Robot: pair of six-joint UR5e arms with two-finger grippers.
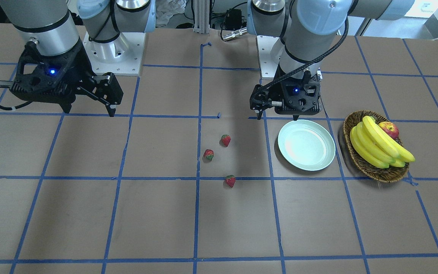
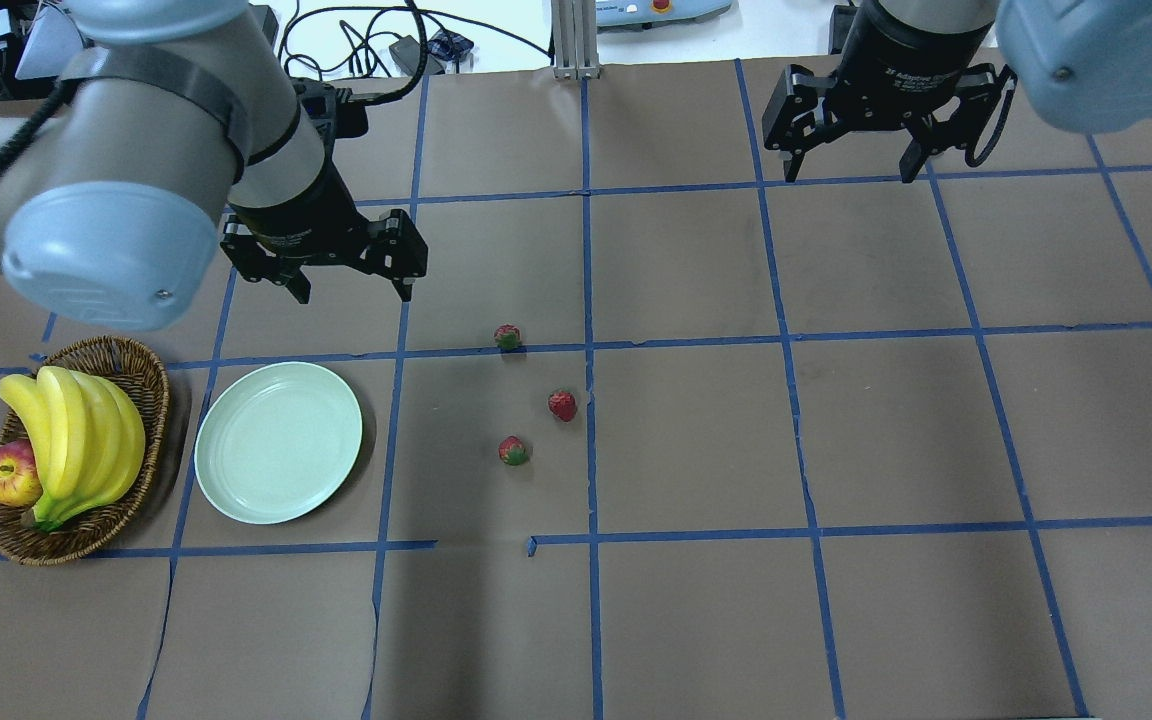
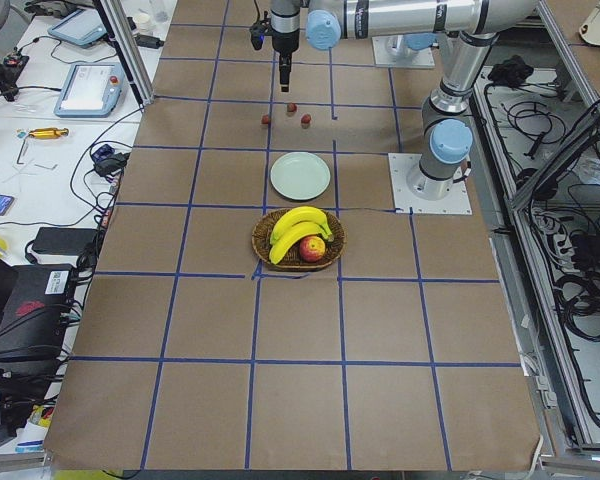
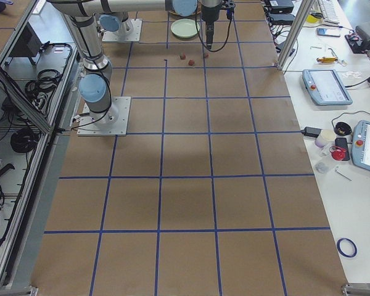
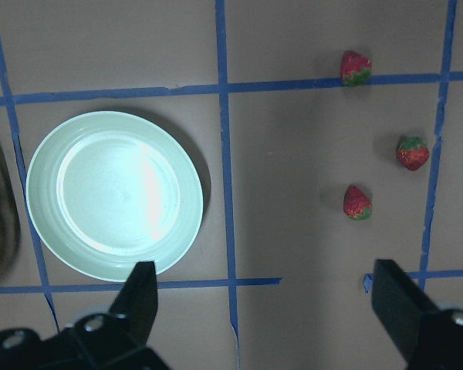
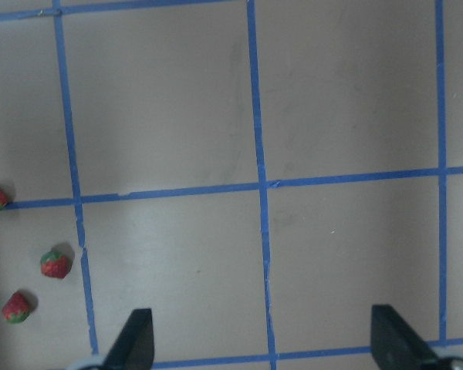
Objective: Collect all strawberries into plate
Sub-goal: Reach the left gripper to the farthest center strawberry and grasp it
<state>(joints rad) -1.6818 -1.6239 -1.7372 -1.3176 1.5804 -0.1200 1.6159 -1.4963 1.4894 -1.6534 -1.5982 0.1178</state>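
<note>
– On the brown table [image 2: 696, 440], how far along are we?
– At the very start, we'd say: nothing is collected yet.
– And our two arms?
– Our left gripper [image 2: 353, 290] hangs high over the table near the plate, jaws spread wide and holding nothing. Our right gripper [image 2: 849, 170] hovers well apart on the other side, likewise spread and empty.
– The wicker basket [image 2: 151, 372]?
– Not ours to touch (it holds bananas [image 2: 76, 430] and an apple [image 2: 11, 473], no berries). It sits just beside the plate [image 2: 278, 443], at the robot's far left.
– The plate itself?
– Bare, and flat on the table.
– So all the strawberries [image 1: 225, 140] are yet to be moved?
– All three. They lie loose near the table's middle, apart from the plate and from one another. The farthest strawberry [image 2: 507, 337] rests on a line of blue tape [image 2: 587, 250]. The middle strawberry [image 2: 562, 405] is just beside the central line. The nearest strawberry [image 2: 513, 451] lies closest to the robot.
– What's left, then?
– Three picks and three drops. We judge the left arm the likelier worker, since plate and berries are nearer to it.
</note>
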